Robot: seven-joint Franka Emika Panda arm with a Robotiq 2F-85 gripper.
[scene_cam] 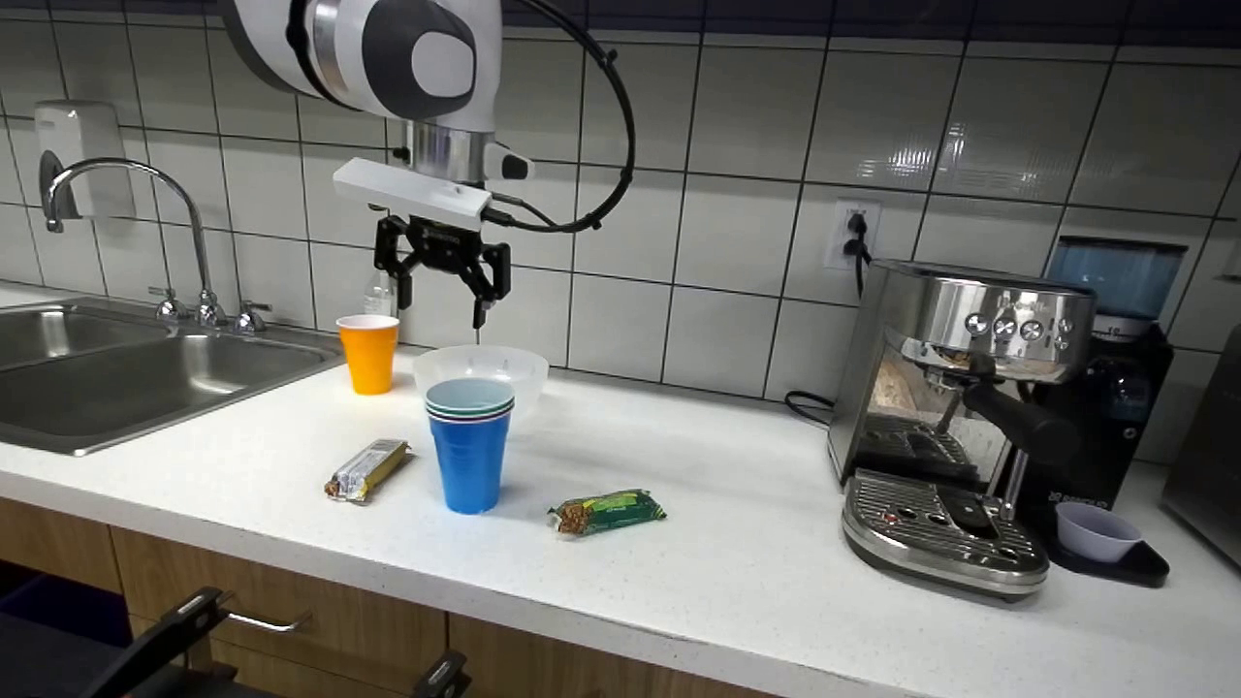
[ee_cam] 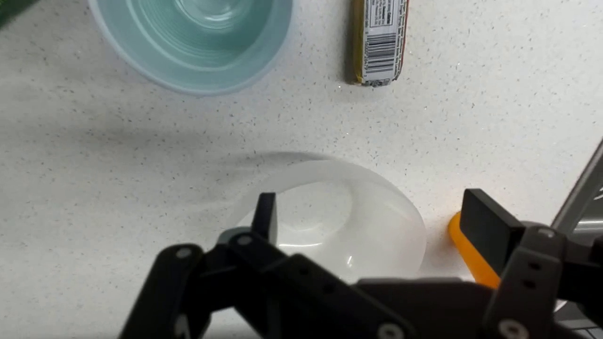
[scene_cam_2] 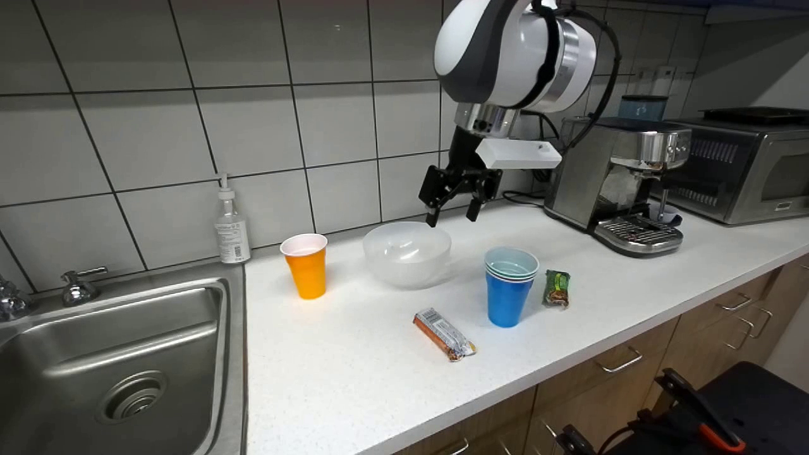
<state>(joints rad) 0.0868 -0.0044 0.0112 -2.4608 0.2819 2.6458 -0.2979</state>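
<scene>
Counter (scene_cam: 698, 436), white and speckled, runs across the frame in both exterior views. Robot arm (scene_cam: 388, 58), white and grey, at the upper left of the frame in an exterior view. Steel sink (scene_cam_2: 63, 354) fills the lower left of the frame in an exterior view. Espresso machine (scene_cam: 921, 407) upright on the counter, right side of the frame in an exterior view. End effector (scene_cam: 442, 302) black, fingers spread wide, hanging over the counter, upper left of centre in an exterior view. Nearest thing to it is a translucent bowl (scene_cam_2: 407, 256), upright on the counter, middle of the frame in an exterior view; fingertips higher than its rim and apart from it. Wrist view puts the bowl low centre, mostly between the spread fingers. Blue cup stack (scene_cam: 472, 460) upright, pale green inside the top cup, left of centre in an exterior view and apart from the bowl; upper left in the wrist view. Orange cup (scene_cam_2: 308, 270) upright, just beside the bowl on its left in both exterior views, apart from it. Lying flat either side of the stack in an exterior view: green bar (scene_cam: 609, 512) right, silver-faced bar (scene_cam: 368, 470) left.
</scene>
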